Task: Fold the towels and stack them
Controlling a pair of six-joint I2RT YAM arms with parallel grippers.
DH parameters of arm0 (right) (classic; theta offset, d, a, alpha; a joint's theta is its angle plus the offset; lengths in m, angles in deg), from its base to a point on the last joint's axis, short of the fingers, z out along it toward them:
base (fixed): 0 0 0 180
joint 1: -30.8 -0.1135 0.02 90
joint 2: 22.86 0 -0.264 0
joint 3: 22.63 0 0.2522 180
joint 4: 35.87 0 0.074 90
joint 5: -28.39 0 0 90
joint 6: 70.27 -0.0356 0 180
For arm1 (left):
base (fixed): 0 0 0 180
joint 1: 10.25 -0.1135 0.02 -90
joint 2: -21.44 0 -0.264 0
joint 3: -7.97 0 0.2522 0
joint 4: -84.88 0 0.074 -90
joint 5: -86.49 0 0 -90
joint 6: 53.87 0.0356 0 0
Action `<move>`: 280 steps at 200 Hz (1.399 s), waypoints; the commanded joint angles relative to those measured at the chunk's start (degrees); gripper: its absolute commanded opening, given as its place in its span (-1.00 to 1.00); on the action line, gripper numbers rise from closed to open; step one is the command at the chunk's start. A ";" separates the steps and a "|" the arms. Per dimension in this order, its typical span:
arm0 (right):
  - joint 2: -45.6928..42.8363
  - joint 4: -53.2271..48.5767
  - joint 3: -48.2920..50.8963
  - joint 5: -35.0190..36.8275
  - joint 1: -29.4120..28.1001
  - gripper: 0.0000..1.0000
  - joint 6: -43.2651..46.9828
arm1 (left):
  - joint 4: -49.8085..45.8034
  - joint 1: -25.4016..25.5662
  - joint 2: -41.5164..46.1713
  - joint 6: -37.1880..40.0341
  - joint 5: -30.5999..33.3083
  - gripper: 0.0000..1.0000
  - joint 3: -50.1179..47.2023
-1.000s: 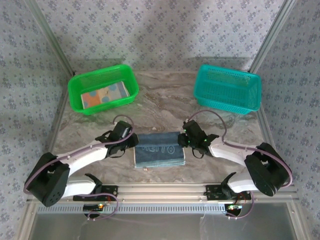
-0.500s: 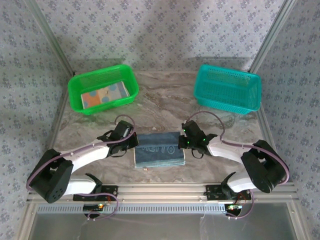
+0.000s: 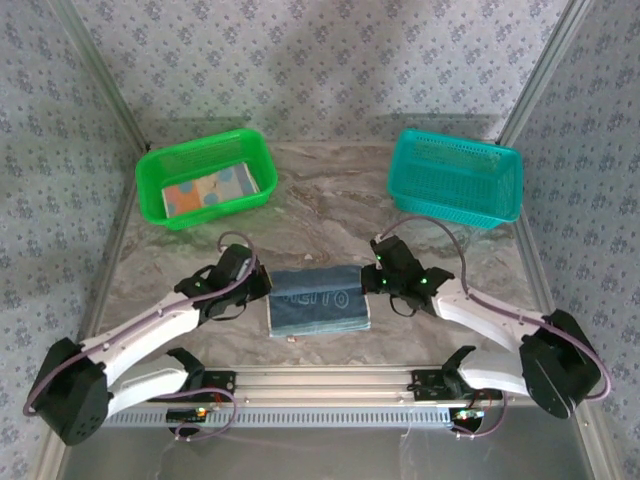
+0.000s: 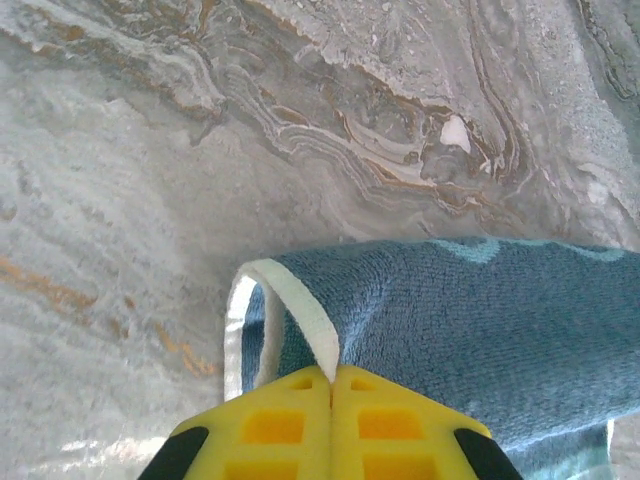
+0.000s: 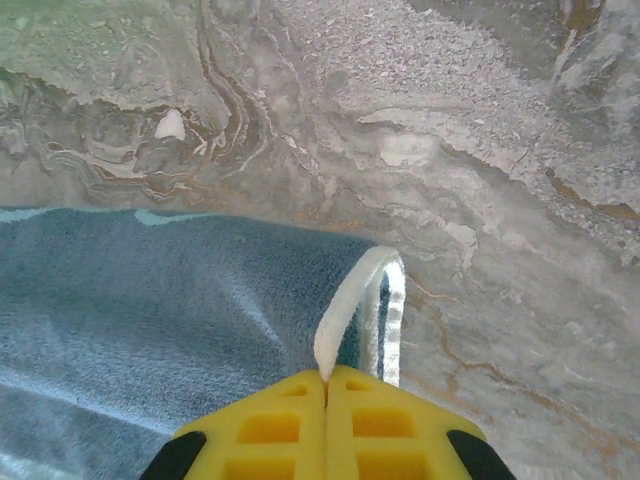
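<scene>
**Two Hands Pinch the Far Corners of a Slate-Blue Towel, Mid-Fold**

The left hand [image 4: 331, 375] and the right hand [image 5: 326, 380] are each closed on a far corner of the slate-blue towel [image 3: 320, 300]. Their yellow fingers are pressed together on its white hem. The towel lies on the table [image 3: 320, 200] between the two arms, close to the near edge, as a compact rectangle with pale lettering across its top face.

At both pinched corners the hem loops back on itself, which suggests the cloth is already doubled at least once. The job looks partly done. A cream towel [image 3: 205, 190] with blue dots and an orange patch lies flat inside the green basket [image 3: 150, 185] at the far left, though it cannot be told whether that one is folded. The teal basket [image 3: 455, 210] stands at the far right, and its floor is hard to make out through the mesh wall. The slate-blue piece appears to need a further fold and then stacking.

The towel is thick, looped terry, soft and slightly rumpled, with a smooth woven border. The table is polished grey marble-pattern stone veined in rust and white. Both baskets are rigid plastic mesh with rounded rims.
</scene>
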 commanded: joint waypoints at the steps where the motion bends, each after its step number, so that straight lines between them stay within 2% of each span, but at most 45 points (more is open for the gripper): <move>1: -3.37 -5.66 -0.31 -0.78 -0.18 -1.00 -1.85 | -7.01 2.24 3.77 -4.66 2.61 -1.00 0.70; 47: -10.52 -9.23 3.06 -0.30 -2.37 -1.00 -5.11 | -8.32 7.58 10.68 -11.75 4.83 -1.00 -4.10; 109: -14.02 -9.73 8.60 1.83 -7.08 -1.00 -10.11 | -8.92 13.03 11.95 -16.84 7.05 -1.00 -7.57; 190: -13.45 -9.39 12.76 1.80 -9.00 -1.00 -12.70 | -10.47 14.52 14.34 -19.92 7.75 -1.00 -11.38; 250: -9.21 -3.02 16.62 1.74 -11.02 -0.92 -14.83 | -6.81 15.57 14.42 -22.41 6.91 -1.00 -16.51; 255: -8.87 -2.92 16.63 1.82 -11.16 -0.89 -14.84 | -6.66 15.72 14.43 -22.35 6.84 -0.91 -16.61; 264: -8.54 -3.06 16.54 2.04 -11.64 -0.76 -14.83 | -6.57 16.00 14.48 -22.33 6.55 -0.60 -16.62; 275: -8.66 -4.03 15.95 2.62 -12.17 -0.43 -14.79 | -7.44 16.19 14.70 -22.09 6.68 -0.21 -16.12; 280: -8.90 -4.67 15.55 2.83 -12.31 -0.34 -14.64 | -8.22 16.34 14.90 -21.94 6.68 -0.02 -15.80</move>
